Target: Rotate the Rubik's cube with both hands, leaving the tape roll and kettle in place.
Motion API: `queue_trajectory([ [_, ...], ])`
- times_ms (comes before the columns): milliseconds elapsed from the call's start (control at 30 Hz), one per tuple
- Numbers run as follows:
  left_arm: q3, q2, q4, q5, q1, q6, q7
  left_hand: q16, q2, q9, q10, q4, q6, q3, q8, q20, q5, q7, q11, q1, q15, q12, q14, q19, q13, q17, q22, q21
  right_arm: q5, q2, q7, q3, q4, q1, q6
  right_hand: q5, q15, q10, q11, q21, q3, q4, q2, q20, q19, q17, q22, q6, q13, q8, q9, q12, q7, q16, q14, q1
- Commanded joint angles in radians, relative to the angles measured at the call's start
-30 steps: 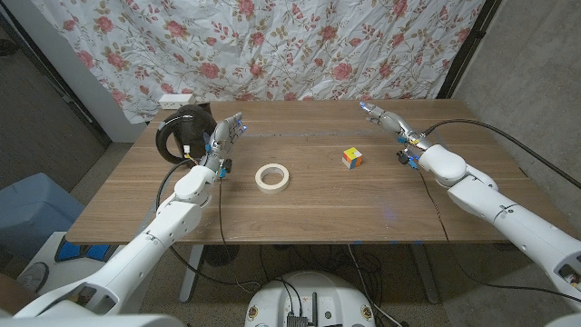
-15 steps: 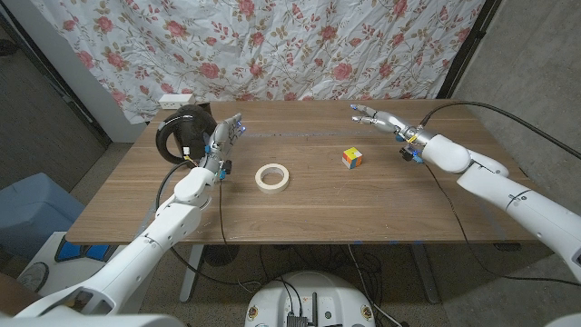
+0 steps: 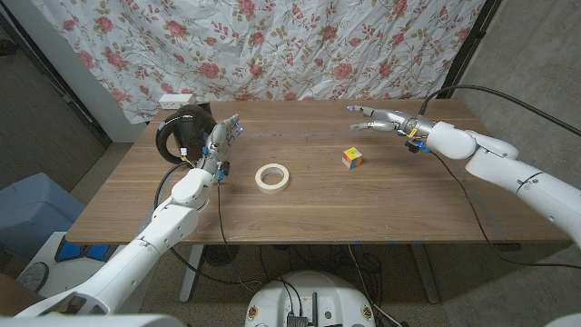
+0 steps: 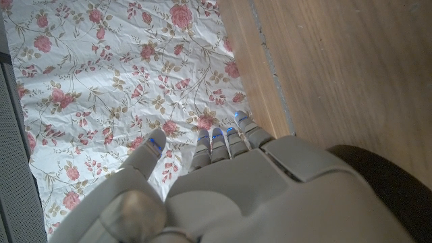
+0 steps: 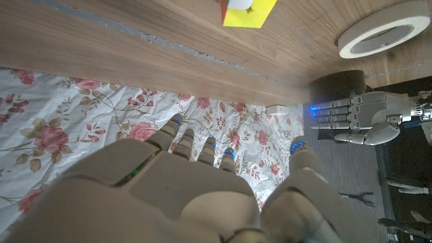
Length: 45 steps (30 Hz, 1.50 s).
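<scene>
Hovering with fingers spread and holding nothing, right hand [image 3: 374,118] reaching in over the far side of the table [image 3: 363,204], beyond the Rubik's cube [image 3: 352,158] and apart from it. Sitting untouched on the wood right of centre, cube showing yellow, white and red faces in the head view, and a yellow face [image 5: 250,13] in the right wrist view past the right hand's fingertips [image 5: 177,125]. Lying flat just left of centre, tape roll [image 3: 272,177], well apart from the cube. Standing raised near the table's far left corner, left hand [image 3: 225,136], fingers straight and slightly apart, gripping nothing. Resting just beyond that hand, at the left edge, dark rounded kettle [image 3: 182,132]. Hanging behind the table, flowered curtain [image 3: 272,45], with a white power strip [image 3: 175,98] showing at its foot.
</scene>
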Motion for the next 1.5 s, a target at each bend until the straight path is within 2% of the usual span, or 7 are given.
queue_trajectory([
  [33,-0.005,0.003,-0.009,-0.001,0.013,0.003,0.007,0.004,0.075,0.003,0.004,-0.008,0.007,0.001,0.002,-0.002,0.005,-0.004,0.002,0.015,0.002,0.007,0.007,0.005,0.003,0.005,0.006,0.003,-0.092,-0.046,0.115,-0.016,-0.079,0.051,-0.059,0.005,0.008,0.014,0.005,0.005,0.008,-0.016,-0.007,0.012,-0.004,0.001,0.003,-0.007,0.003,0.009,0.006,0.007,0.001,0.000,-0.021,0.036],
  [467,-0.005,0.008,-0.001,-0.004,0.005,0.008,-0.006,0.004,0.077,0.003,0.004,-0.009,0.009,0.000,0.002,-0.003,0.005,-0.005,0.000,0.015,0.002,0.006,0.007,0.005,0.003,0.006,0.006,0.003,-0.165,-0.063,0.276,-0.040,-0.172,0.111,-0.150,0.009,0.033,0.027,0.006,0.002,0.031,-0.024,-0.027,0.039,-0.021,0.000,0.003,-0.008,0.006,0.020,0.009,0.009,0.007,0.001,-0.060,0.109],
  [600,-0.009,0.010,-0.011,-0.007,0.014,0.016,0.004,0.004,0.077,0.003,0.003,-0.009,0.009,0.000,0.002,-0.003,0.005,-0.005,0.001,0.015,0.002,0.006,0.007,0.006,0.003,0.006,0.006,0.003,-0.189,-0.061,0.331,-0.053,-0.191,0.132,-0.178,0.008,0.038,0.029,0.011,0.003,0.036,-0.025,-0.032,0.044,-0.022,-0.001,0.002,-0.008,0.006,0.022,0.010,0.010,0.010,0.002,-0.063,0.122],
  [700,-0.011,0.009,-0.012,-0.006,0.017,0.013,0.008,0.004,0.077,0.003,0.003,-0.009,0.009,0.000,0.002,-0.001,0.006,-0.005,0.001,0.015,0.002,0.006,0.006,0.006,0.003,0.006,0.006,0.003,-0.226,-0.059,0.360,-0.067,-0.204,0.149,-0.191,0.017,0.037,0.048,0.025,0.010,0.052,-0.026,-0.040,0.040,-0.005,-0.002,0.002,0.005,0.008,0.031,0.012,0.016,0.019,0.013,-0.048,0.166],
  [967,-0.013,0.017,-0.026,-0.004,0.022,0.026,0.018,0.004,0.079,0.003,0.003,-0.007,0.007,-0.001,0.001,0.000,0.006,-0.005,0.001,0.015,0.003,0.005,0.006,0.006,0.003,0.007,0.006,0.003,-0.278,-0.045,0.429,-0.098,-0.198,0.194,-0.175,0.023,0.044,0.049,0.030,0.010,0.063,-0.026,-0.048,0.038,0.001,-0.003,0.002,0.003,0.010,0.032,0.013,0.015,0.023,0.014,-0.049,0.195],
  [1233,-0.017,0.022,-0.036,-0.006,0.029,0.033,0.024,0.005,0.081,0.003,0.004,-0.005,0.009,-0.001,0.001,0.001,0.006,-0.007,-0.001,0.015,0.001,0.005,0.007,0.007,0.003,0.007,0.006,0.003,-0.328,-0.032,0.484,-0.126,-0.193,0.227,-0.148,0.017,0.058,0.039,0.036,0.007,0.070,-0.026,-0.065,0.049,-0.004,-0.003,0.001,-0.016,0.011,0.028,0.014,0.010,0.029,0.012,-0.059,0.224],
  [1500,-0.020,0.024,-0.046,-0.007,0.038,0.037,0.030,0.005,0.082,0.003,0.005,-0.003,0.011,-0.002,0.002,0.001,0.006,-0.006,-0.001,0.014,0.002,0.005,0.007,0.008,0.003,0.008,0.006,0.003,-0.355,-0.022,0.519,-0.139,-0.188,0.244,-0.129,0.008,0.073,0.012,0.046,0.003,0.079,-0.024,-0.094,0.066,-0.020,-0.003,0.001,-0.044,0.013,0.022,0.015,0.003,0.061,0.011,-0.074,0.269],
])
